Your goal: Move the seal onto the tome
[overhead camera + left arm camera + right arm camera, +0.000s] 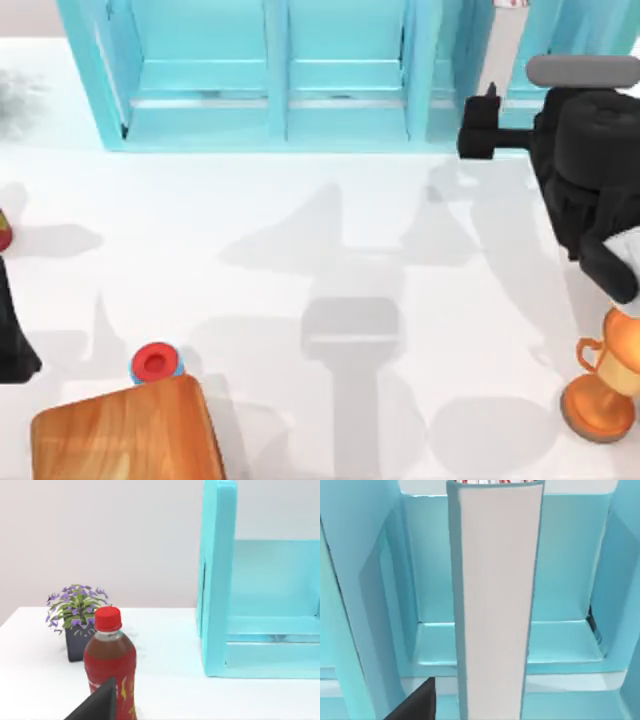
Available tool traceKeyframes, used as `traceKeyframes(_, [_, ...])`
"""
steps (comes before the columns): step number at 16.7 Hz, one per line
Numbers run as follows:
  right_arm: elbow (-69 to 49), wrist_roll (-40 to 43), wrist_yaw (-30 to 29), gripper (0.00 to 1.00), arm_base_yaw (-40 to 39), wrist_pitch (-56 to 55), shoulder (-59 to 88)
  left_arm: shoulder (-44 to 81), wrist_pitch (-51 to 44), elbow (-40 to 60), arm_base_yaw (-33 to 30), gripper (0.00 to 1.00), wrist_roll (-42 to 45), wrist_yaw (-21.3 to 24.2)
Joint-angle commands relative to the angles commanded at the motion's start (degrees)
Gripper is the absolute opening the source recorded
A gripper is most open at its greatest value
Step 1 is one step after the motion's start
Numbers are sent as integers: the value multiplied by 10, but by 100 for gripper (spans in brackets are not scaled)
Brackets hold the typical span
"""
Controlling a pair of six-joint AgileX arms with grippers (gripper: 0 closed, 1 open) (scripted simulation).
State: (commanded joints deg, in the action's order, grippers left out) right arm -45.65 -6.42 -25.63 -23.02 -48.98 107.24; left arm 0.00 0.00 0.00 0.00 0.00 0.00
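Top view has a teal shelf unit (280,80) running along the far edge of the table (300,230). At its right end the tome (507,45) stands upright, white page edges outward. Whether it sits inside a compartment or just before one, I cannot tell.

Near the left corner lies a wooden board (125,430), and a small red disc with a blue rim (155,362) sits just beyond its far edge. An orange-gold trophy (603,385) stands at the near right, well apart from both.

Close to the far edge, the right arm (590,170) lies level and points forward, toward the shelf. The right gripper (478,130) is just in front of the shelf, near the tome's foot. In the right wrist view the tome (495,605) rises straight ahead and very close. I cannot tell whether this gripper is open or closed.

At the table's left edge, the left arm (12,335) is parked. Its wrist view looks past a red-capped bottle (110,665) to a potted plant (75,615) and the shelf's end (217,580). Its grip is likewise unclear.
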Motion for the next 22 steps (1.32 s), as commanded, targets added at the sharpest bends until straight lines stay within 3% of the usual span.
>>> traceKeyframes(4, [-37,-7,-20,100,-20,-40,84,0,0,0,0,100,0,0])
traceKeyframes(11, [-46,-7,-18,100,-17,-39,94,0,0,0,0,100,0,0])
traceKeyframes(22, [-275,7,32,100,36,25,251,0,0,0,0,100,0,0])
